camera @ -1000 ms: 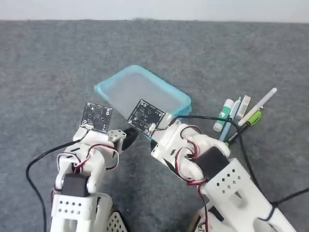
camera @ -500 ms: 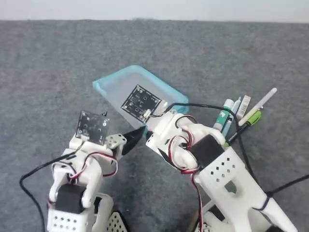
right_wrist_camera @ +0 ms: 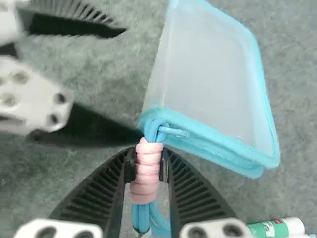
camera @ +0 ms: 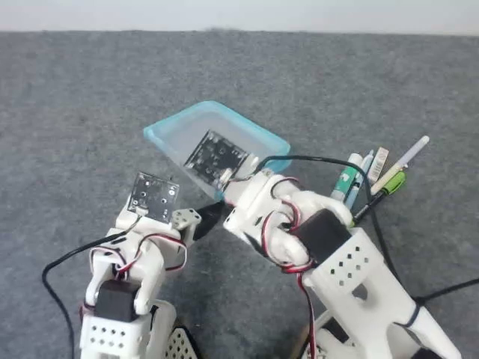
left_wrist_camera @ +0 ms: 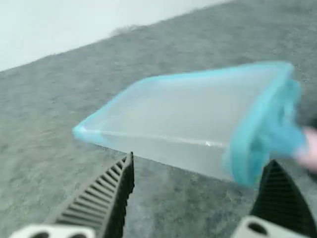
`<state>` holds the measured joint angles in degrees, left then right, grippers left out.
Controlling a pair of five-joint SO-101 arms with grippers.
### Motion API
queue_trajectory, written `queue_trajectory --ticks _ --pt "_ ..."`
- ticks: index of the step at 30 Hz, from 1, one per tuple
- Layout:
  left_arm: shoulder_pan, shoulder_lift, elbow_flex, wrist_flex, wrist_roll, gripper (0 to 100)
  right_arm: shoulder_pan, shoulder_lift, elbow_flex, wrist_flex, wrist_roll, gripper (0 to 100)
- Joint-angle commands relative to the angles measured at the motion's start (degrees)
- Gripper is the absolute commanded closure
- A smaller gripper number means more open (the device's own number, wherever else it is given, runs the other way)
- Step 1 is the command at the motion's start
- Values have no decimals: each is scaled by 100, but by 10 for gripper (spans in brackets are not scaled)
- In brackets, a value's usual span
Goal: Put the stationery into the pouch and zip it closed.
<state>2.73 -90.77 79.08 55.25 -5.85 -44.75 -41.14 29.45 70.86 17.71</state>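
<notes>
The left arm stands at the lower left of the high view, and the left gripper (camera: pixel 203 219) reaches to the centre of the frame, just beside the near corner of the pouch. In the left wrist view its two black ribbed jaws stand wide apart and hold nothing; the pouch is just beyond their tips.

The right arm comes from the lower right of the high view, and the right gripper (camera: pixel 218 196) is at the same near corner of the pouch. In the right wrist view its jaws are narrow and pinch a pink ribbed zip pull (right_wrist_camera: pixel 145 173), which hangs from the turquoise zipper end at that corner.

The translucent plastic pouch with turquoise fabric edging (camera: pixel 224 134) is in the centre of the high view, a little above the two grippers. It seems tilted, with the side at the right gripper raised off the grey carpet-like table cover (camera: pixel 82 97). Whether the zipper is open or closed, I cannot tell.

The stationery lies on the cover at the centre right of the frame, apart from the pouch and close together: a green-and-white glue stick (camera: pixel 345 182), a light blue pen (camera: pixel 361 170), a small white tube (camera: pixel 379 164), a yellow-green marker (camera: pixel 392 182) and a long white pen (camera: pixel 409 155). A black cable (camera: pixel 372 206) from the right arm crosses their near ends.

Along the top edge runs a pale wall (camera: pixel 239 13).
</notes>
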Motion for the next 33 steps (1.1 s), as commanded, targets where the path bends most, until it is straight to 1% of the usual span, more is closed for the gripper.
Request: queue_trajectory --ticks 1,8,12,14,20,25,29,31,33 --pt "-501 404 -101 -580 -35 621 -224 -277 79 84 79 992" --pt "-563 905 -110 -923 -35 621 -207 -1341 1292 75 396 992" --pt "-563 1011 -101 -1011 -35 622 -198 -1754 1829 84 431 992" --pt "-563 1011 -92 -1029 -35 622 -48 -1903 1952 84 431 992" --pt "-580 1011 -84 -1020 -35 622 356 -2070 1978 251 598 992" --pt "-1046 1020 -84 -1143 -44 622 514 -2070 1943 207 598 992" --pt "-791 1002 -92 -1037 -44 622 532 -1930 1723 66 536 992" --pt "-712 976 -110 -958 -53 622 541 -1684 1495 31 527 992" --pt "-668 976 -119 -932 -53 622 523 -1270 1196 -57 360 992"
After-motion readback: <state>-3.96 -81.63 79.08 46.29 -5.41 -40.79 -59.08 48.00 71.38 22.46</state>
